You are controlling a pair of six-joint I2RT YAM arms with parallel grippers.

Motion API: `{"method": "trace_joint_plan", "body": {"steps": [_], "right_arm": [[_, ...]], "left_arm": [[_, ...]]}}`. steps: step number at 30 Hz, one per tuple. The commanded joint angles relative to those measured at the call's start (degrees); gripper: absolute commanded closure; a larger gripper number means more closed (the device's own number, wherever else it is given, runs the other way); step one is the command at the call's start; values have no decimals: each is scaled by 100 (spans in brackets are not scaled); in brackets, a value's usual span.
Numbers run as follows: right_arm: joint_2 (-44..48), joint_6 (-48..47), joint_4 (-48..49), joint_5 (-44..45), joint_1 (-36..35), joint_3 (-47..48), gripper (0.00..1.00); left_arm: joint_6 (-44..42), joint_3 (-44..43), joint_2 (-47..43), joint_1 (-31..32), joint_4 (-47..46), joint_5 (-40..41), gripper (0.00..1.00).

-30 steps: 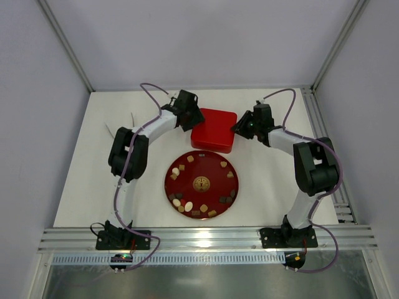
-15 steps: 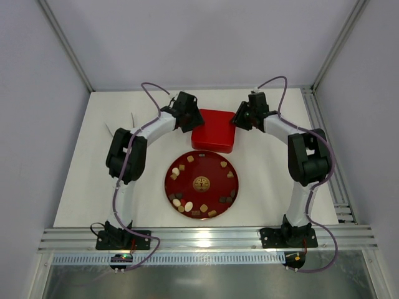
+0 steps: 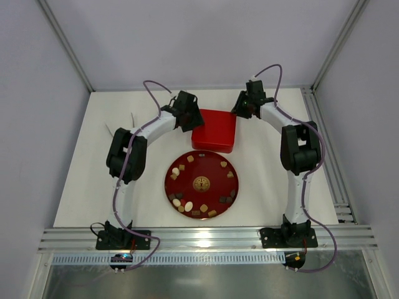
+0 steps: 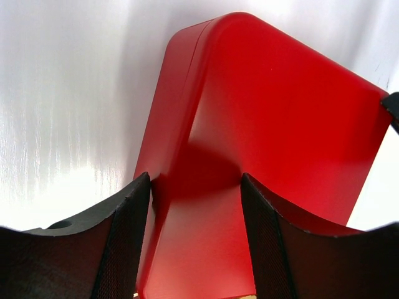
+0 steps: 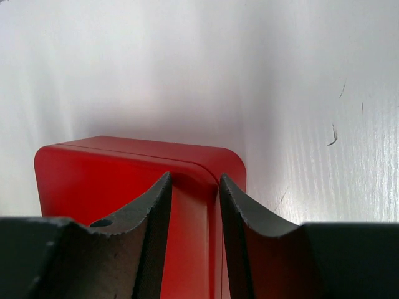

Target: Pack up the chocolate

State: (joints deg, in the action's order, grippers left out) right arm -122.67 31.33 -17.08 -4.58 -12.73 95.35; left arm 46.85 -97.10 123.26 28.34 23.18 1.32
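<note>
Several chocolate pieces point(image 3: 190, 159), dark brown, tan and cream-white, lie round the rim of the round red plate point(image 3: 212, 169). The square red box point(image 3: 215, 128) stands just behind the plate with its lid on. My left gripper point(image 3: 191, 119) is at the box's left edge. In the left wrist view its jaws point(image 4: 196, 180) are wide apart over the box's point(image 4: 274, 112) left edge. My right gripper point(image 3: 240, 109) is at the box's far right corner. In the right wrist view its jaws point(image 5: 194, 180) stand a narrow gap apart over the lid's point(image 5: 100, 174) right edge.
The plate has a round gold emblem point(image 3: 201, 182) at its centre. A thin white object point(image 3: 111, 129) lies on the table at the far left. Aluminium rails run along the right side point(image 3: 324, 143) and the front edge point(image 3: 206, 240). Walls close in the back and sides.
My right gripper has moved from the box's right side up toward its far right corner, the arm stretching out. The left gripper, box and plate have stayed put.
</note>
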Motion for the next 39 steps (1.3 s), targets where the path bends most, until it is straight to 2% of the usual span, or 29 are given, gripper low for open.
{"method": "trace_joint_plan", "body": {"steps": [1, 4, 8, 12, 17, 28, 34, 39], "right_arm": [[-486, -505, -1297, 599, 16, -69, 64], [-538, -628, -1482, 537, 16, 27, 73], [-433, -637, -1448, 537, -10, -112, 77], [32, -646, -1228, 328, -36, -455, 64], [769, -681, -1071, 221, -186, -1156, 58], [2265, -347, -481, 194, -669, -3521, 57], [2380, -250, -436, 335, -845, -3927, 57], [2230, -285, -357, 326, -836, -3858, 57]], "left_arm": [[-572, 323, 682, 58, 1857, 88, 43], [-651, 349, 673, 58, 1918, 79, 43], [-712, 358, 682, 58, 1945, 9, 43], [-712, 262, 646, 49, 1936, -88, 43], [-651, 165, 681, 40, 1989, -115, 43], [-431, 51, 875, 40, 2015, -115, 44], [-370, 68, 858, 49, 2024, -264, 44], [-431, 261, 656, 32, 1875, -229, 42]]}}
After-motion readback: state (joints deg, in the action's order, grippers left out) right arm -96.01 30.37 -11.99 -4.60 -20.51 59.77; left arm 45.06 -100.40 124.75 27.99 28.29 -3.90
